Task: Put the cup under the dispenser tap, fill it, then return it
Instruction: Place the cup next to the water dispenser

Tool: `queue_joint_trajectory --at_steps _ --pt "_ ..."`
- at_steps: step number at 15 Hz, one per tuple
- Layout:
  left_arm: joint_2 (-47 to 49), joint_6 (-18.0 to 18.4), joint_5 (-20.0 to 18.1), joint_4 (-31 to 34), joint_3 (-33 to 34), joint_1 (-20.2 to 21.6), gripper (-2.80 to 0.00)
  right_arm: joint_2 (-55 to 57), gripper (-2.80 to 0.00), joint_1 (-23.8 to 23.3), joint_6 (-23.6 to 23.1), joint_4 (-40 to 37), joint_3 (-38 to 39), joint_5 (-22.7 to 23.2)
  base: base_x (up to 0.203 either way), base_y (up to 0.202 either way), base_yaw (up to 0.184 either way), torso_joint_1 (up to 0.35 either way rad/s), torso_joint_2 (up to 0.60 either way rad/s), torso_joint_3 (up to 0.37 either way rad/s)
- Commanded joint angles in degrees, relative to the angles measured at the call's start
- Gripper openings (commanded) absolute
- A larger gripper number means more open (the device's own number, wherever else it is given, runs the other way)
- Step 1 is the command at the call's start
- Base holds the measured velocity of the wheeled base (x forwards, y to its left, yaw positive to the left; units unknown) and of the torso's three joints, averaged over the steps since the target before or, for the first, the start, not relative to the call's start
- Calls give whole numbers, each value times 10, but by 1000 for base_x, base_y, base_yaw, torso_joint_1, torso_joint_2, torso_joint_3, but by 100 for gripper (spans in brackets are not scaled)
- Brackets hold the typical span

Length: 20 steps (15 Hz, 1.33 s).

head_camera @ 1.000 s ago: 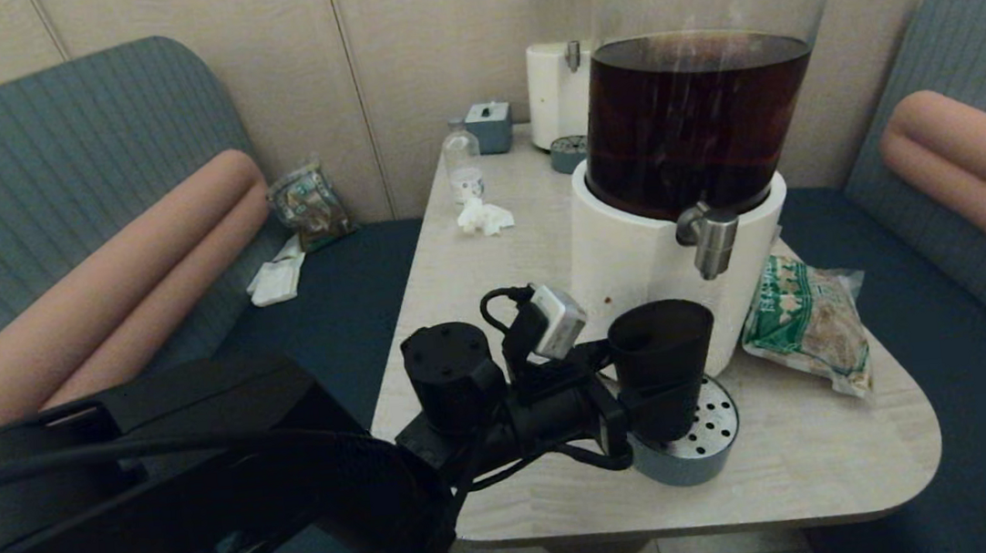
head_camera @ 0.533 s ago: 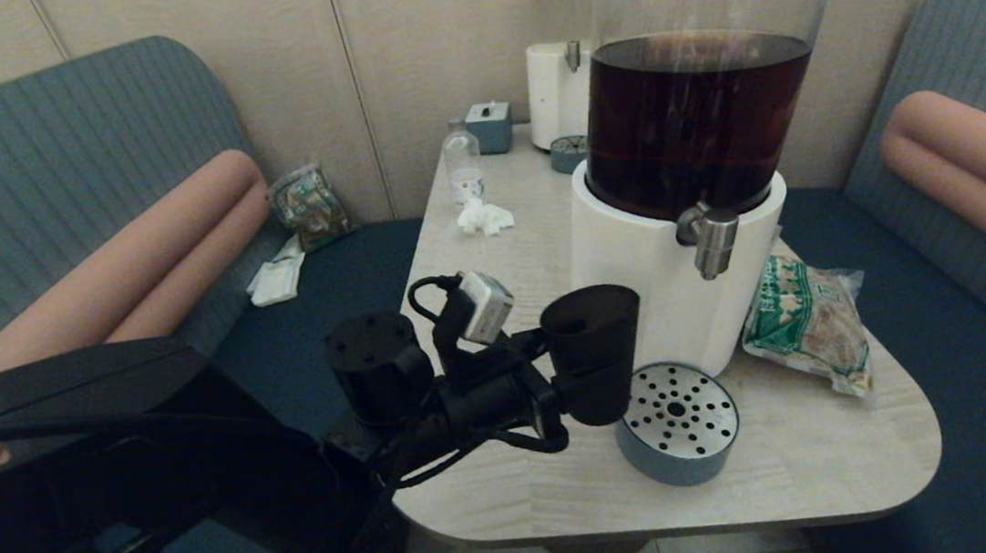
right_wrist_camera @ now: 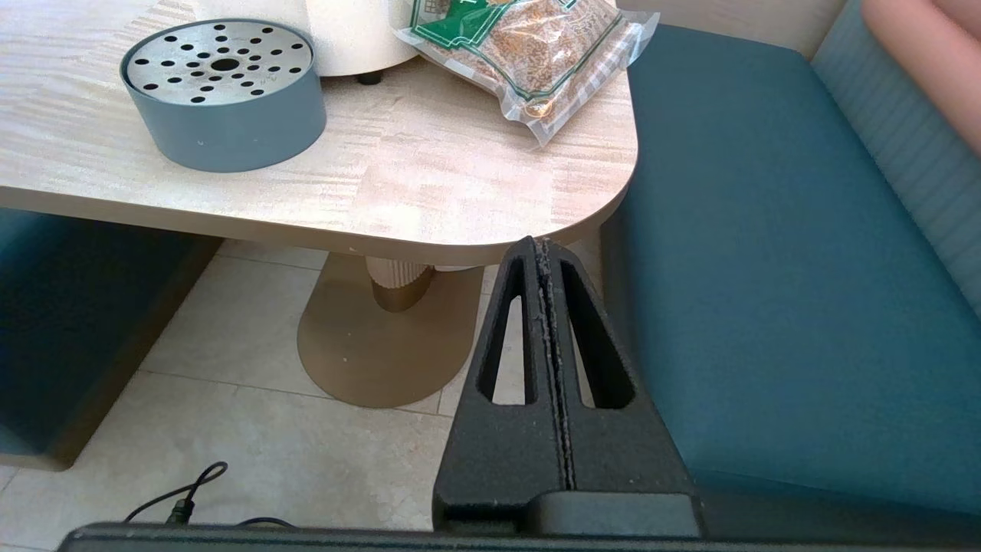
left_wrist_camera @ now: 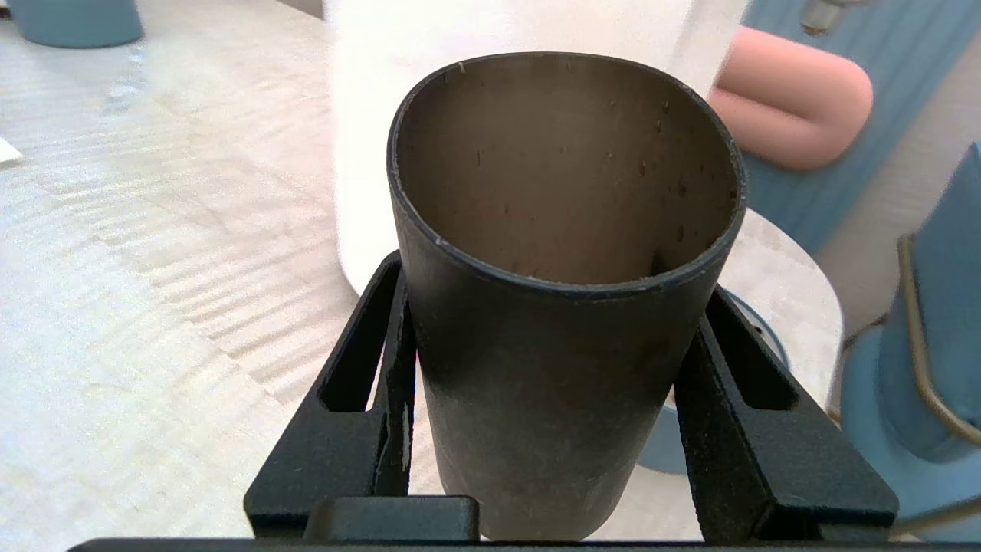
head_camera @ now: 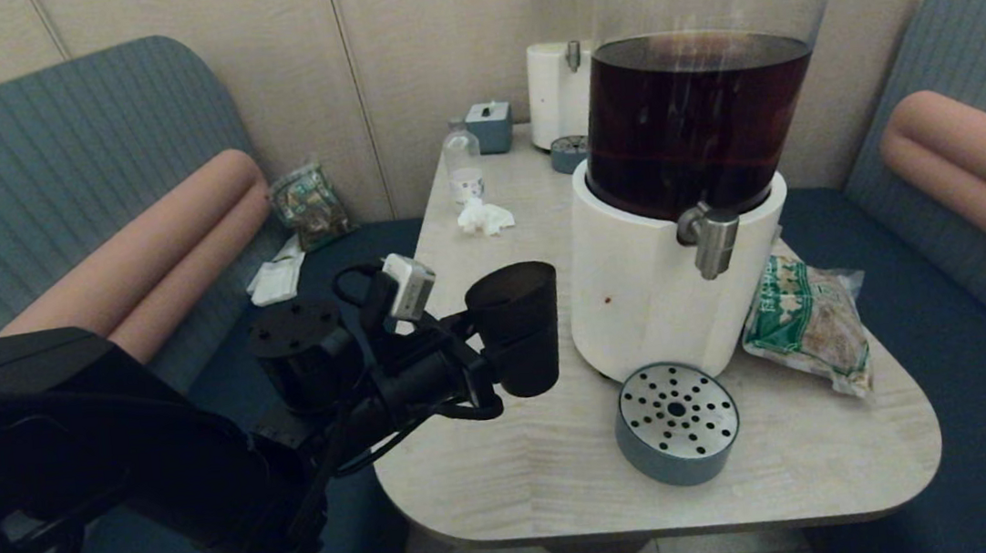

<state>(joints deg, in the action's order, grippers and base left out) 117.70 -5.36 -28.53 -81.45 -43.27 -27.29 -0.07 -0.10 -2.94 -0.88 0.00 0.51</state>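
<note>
The left end effector (head_camera: 502, 362) grips the cup (head_camera: 517, 329) by its lower half, one finger (left_wrist_camera: 368, 399) pressed to each side, and holds it upright above the bench (head_camera: 521, 457), clear of the surface. A second ago the cup stood on the round drip tray (head_camera: 676, 422) in front of the big dispenser (head_camera: 687, 293); half a second ago it had already cleared the tray toward the robot's left. Now it has travelled further that way and hangs beside the dispenser's white base, well apart from the dispenser tap (head_camera: 709, 240) and near the bench's left edge. The drip tray sits bare below the tap. In the left wrist view the cup's inside (left_wrist_camera: 567, 169) looks dark, with small droplets on the wall; no liquid level can be made out.

The right end effector (right_wrist_camera: 548, 360) is parked low, below the bench's near right corner, its fingers pressed together with nothing between them. The snack packet (head_camera: 805, 326) lies on the bench to the right of the dispenser, unchanged.
</note>
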Motion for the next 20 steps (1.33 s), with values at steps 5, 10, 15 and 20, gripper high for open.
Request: queue_joint_trajectory --at_steps 5,10,15,20 --pt "42 0 -1 -6 -39 40 -280 1 -280 0 0 0 0 0 0 0 0 0 0 0" --pt "100 3 -2 -7 -78 73 -280 1 -280 0 0 0 0 0 0 0 0 0 0 0" --pt "132 2 -4 -14 -78 108 -280 1 -280 0 0 0 0 0 0 0 0 0 0 0" --pt "161 -1 -1 -15 -78 118 -280 1 -280 0 0 0 0 0 0 0 0 0 0 0"
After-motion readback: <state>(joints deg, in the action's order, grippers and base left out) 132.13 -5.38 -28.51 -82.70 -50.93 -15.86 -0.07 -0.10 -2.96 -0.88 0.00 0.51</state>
